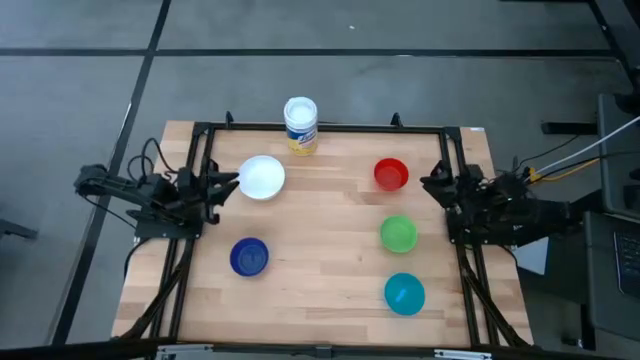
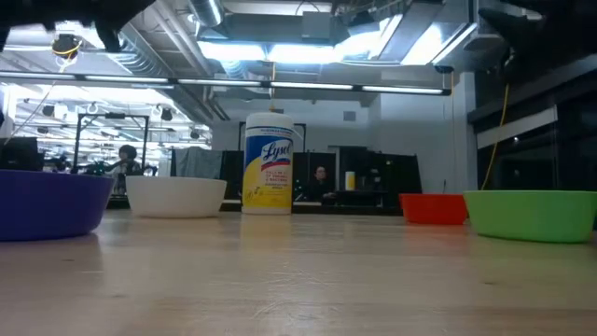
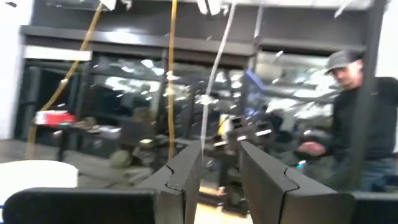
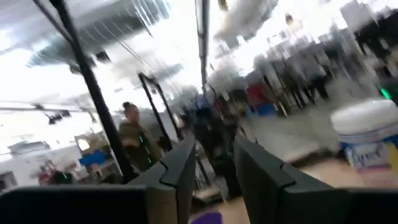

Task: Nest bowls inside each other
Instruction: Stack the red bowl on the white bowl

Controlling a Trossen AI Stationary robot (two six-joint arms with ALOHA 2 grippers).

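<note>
My left gripper (image 1: 232, 183) hangs empty, fingers parted, at nine o'clock of the round white plastic bowl (image 1: 261, 177); my right gripper (image 1: 430, 183), also parted, waits by the small red plastic bowl (image 1: 391, 174). I'd drop squarely over one rim before pinching.

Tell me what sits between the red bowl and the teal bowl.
The green bowl sits between the red bowl and the teal bowl, apart from both; the high view shows it.
</note>
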